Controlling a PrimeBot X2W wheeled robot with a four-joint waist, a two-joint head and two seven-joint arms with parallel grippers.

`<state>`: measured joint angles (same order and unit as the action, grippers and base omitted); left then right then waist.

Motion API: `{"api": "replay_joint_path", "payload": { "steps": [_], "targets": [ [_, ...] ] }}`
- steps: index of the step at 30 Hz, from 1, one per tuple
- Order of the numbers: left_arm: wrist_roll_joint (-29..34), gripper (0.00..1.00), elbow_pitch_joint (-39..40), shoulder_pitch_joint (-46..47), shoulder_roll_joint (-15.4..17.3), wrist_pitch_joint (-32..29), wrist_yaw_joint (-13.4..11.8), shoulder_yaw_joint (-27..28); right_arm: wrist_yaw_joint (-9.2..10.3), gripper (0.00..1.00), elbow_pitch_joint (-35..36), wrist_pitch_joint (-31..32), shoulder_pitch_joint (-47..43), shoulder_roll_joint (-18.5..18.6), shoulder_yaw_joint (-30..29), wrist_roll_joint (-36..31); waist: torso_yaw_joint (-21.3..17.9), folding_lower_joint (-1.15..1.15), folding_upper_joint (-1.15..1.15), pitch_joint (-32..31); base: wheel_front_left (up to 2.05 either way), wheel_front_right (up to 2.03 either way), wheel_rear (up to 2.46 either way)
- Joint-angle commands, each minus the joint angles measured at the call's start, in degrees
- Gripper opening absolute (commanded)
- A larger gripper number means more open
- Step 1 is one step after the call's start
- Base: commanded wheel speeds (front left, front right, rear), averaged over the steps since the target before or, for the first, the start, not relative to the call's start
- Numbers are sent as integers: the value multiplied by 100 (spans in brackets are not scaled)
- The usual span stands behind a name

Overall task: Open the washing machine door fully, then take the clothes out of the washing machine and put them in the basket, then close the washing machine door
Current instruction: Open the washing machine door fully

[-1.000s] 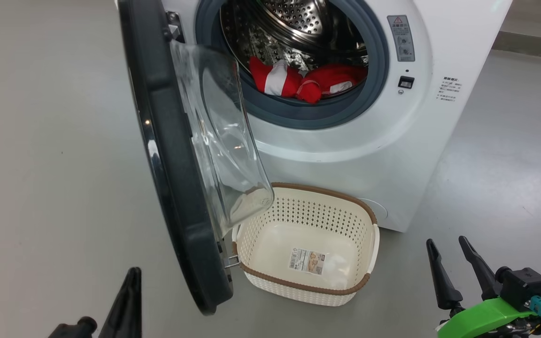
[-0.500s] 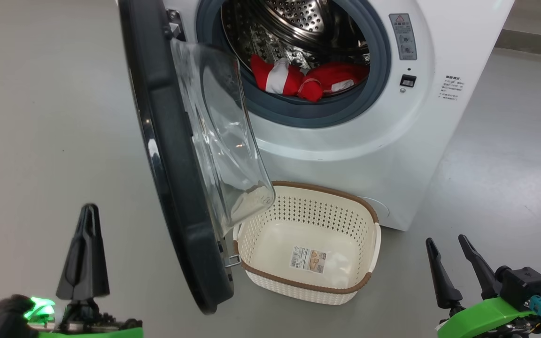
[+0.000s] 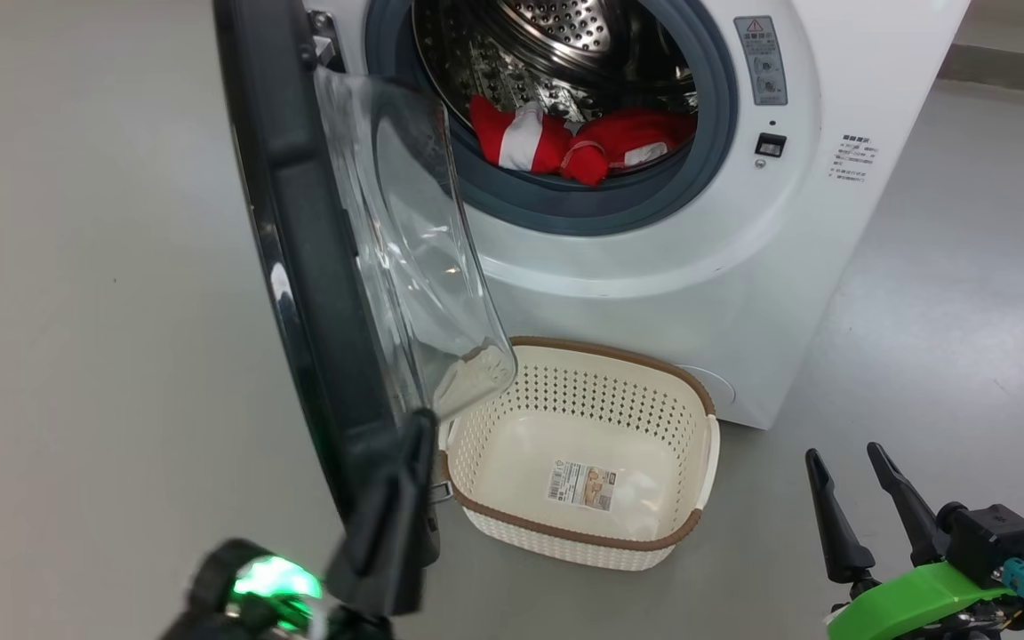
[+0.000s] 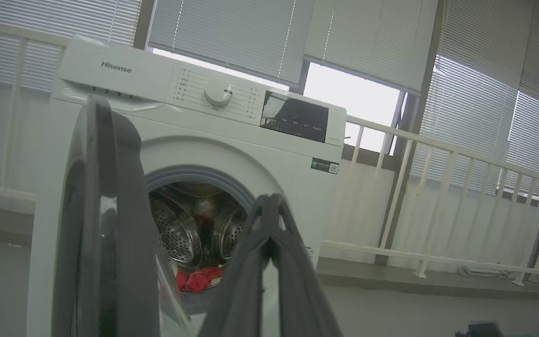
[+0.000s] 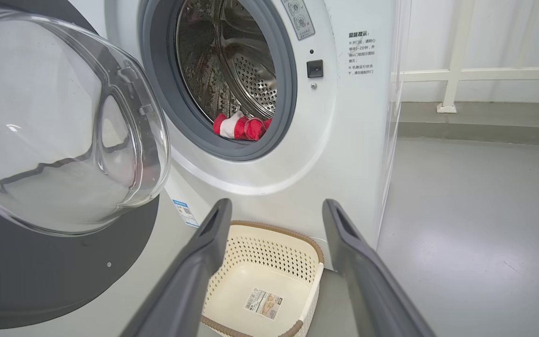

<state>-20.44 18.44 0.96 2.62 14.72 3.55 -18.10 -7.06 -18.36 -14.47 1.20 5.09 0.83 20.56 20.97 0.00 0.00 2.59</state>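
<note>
The washing machine door [image 3: 299, 267] stands open beside the basket [image 3: 579, 536]. The left gripper [image 3: 421, 420], fingers together and empty, is at its lower rim; the right gripper [image 3: 841, 453] is spread, empty. The clothes [image 3: 565, 147] lie in the drum [image 3: 565, 36].

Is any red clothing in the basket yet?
No, the basket holds just its sticker; the clothes lie in the drum.
</note>
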Motion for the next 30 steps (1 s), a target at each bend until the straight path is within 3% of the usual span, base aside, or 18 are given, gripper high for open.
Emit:
{"api": "replay_joint_path", "payload": {
  "steps": [1, 9, 18, 30],
  "targets": [
    [-92, 0, 33, 12, 26, 28, -7, 80, -43, 100, 153, -52, 129, 62, 132, -81, -6, 0, 0, 7, 0, 0, 0],
    [-525, 0, -1074, 177, 26, 28, -97, -459, -43, 100, 171, -52, 176, 64, 144, -85, -50, 0, 0, 58, 0, 0, 0],
    [-991, 0, -2125, 391, 26, 28, -156, -157, -43, 100, 189, -52, 194, 72, 183, -78, -92, 0, 0, 54, 0, 0, 0],
    [-1037, 0, -2436, 397, 26, 28, -139, 220, -43, 100, 223, -52, 159, 92, 182, -62, -79, 0, 0, 34, 0, 0, 0]
  ]
}}
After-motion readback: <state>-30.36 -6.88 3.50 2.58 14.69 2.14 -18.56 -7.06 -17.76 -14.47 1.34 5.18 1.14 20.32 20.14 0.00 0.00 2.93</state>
